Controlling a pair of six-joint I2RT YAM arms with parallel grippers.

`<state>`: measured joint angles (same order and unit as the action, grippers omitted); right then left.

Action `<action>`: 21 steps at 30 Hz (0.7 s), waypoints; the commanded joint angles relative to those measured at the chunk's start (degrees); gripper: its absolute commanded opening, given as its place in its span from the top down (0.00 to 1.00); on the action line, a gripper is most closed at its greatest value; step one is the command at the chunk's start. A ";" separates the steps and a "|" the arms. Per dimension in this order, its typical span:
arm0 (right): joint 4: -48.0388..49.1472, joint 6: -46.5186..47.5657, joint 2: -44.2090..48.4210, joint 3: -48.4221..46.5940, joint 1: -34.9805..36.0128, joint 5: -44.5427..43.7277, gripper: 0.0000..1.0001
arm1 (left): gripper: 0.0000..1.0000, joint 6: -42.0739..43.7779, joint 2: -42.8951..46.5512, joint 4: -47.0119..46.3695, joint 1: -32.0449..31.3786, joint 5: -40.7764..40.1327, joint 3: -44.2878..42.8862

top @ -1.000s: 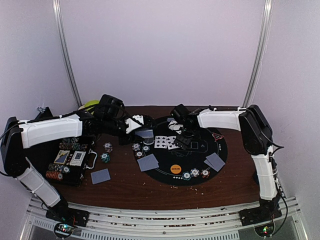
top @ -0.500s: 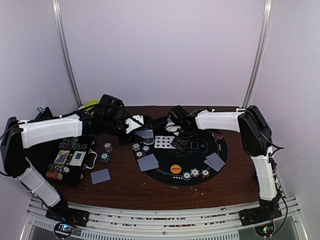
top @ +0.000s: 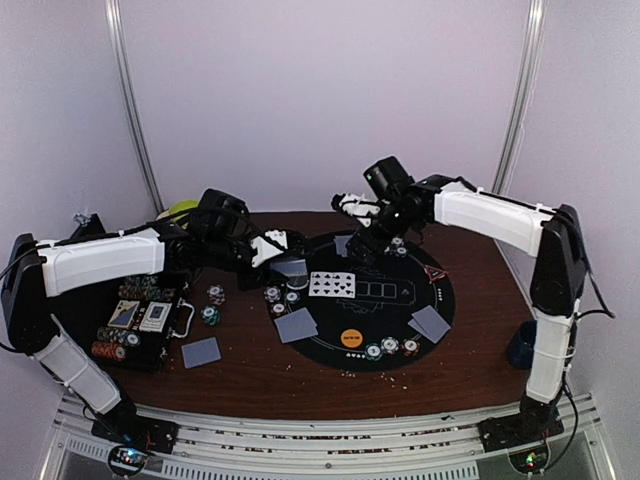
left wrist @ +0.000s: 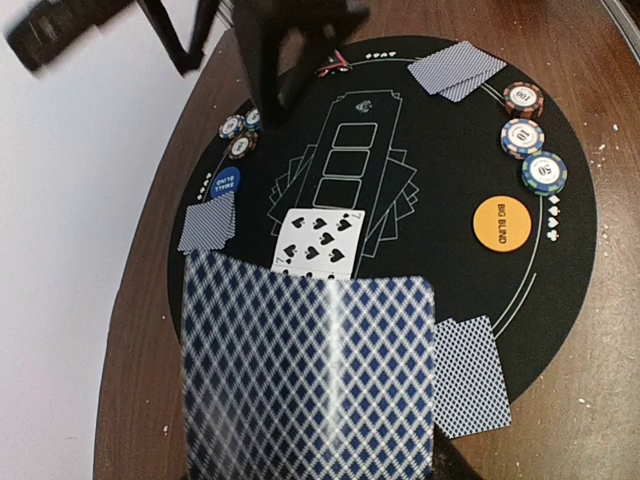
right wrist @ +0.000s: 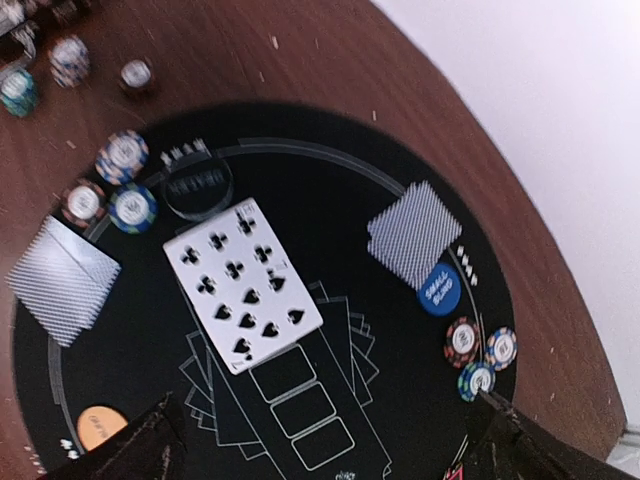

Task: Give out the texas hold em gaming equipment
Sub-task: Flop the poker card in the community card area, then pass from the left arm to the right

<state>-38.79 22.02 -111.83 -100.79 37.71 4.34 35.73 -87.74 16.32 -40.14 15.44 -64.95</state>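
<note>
My left gripper [top: 285, 264] is shut on a stack of blue-backed playing cards [left wrist: 310, 375] that fills the lower left wrist view and hides its fingers. It hovers at the left rim of the round black mat [top: 440, 290]. Two face-up cards [top: 331, 284] [right wrist: 245, 285] lie side by side in the mat's first slots. My right gripper [top: 362, 222] [right wrist: 325, 455] hangs open and empty above the mat's far side. Face-down pairs [top: 296, 324] [top: 431, 322] [right wrist: 413, 233], striped chips [top: 390, 347] [right wrist: 478, 355], an orange button [top: 351, 338] and a blue button [right wrist: 438, 290] ring the mat.
The open black chip case [top: 140, 320] with chips and card boxes sits at the left. A face-down card [top: 201, 352] and loose chips [top: 212, 305] lie on the wood beside it. A dark blue mug [top: 520, 350] stands at the right edge.
My right arm has risen up and back from the face-up cards, which stay on the mat. The left arm and its stack of cards have not moved.
</note>
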 commanded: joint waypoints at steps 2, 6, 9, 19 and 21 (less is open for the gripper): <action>4.92 1.66 8.48 3.70 -0.98 25.41 0.01 | 0.93 0.11 1.33 -2.62 -0.21 1.13 0.15; 1.67 0.68 6.77 0.95 -0.93 35.10 0.00 | 0.93 0.12 1.20 -2.52 -0.21 1.24 0.18; 3.35 -2.39 5.66 1.62 -0.74 40.25 0.00 | 0.93 0.13 1.08 -2.30 -0.21 1.52 0.01; 2.78 -5.57 -2.14 -3.68 2.50 44.94 0.00 | 0.93 0.56 1.08 -1.29 -0.27 3.27 -0.28; 2.02 -6.21 -3.85 -5.68 3.07 46.10 0.00 | 0.93 0.57 1.00 -1.29 -0.41 3.28 -0.20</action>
<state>-35.62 17.65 -113.38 -102.10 39.57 45.98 35.79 -87.74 16.47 -40.14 17.08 -64.95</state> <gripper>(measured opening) 1.000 0.457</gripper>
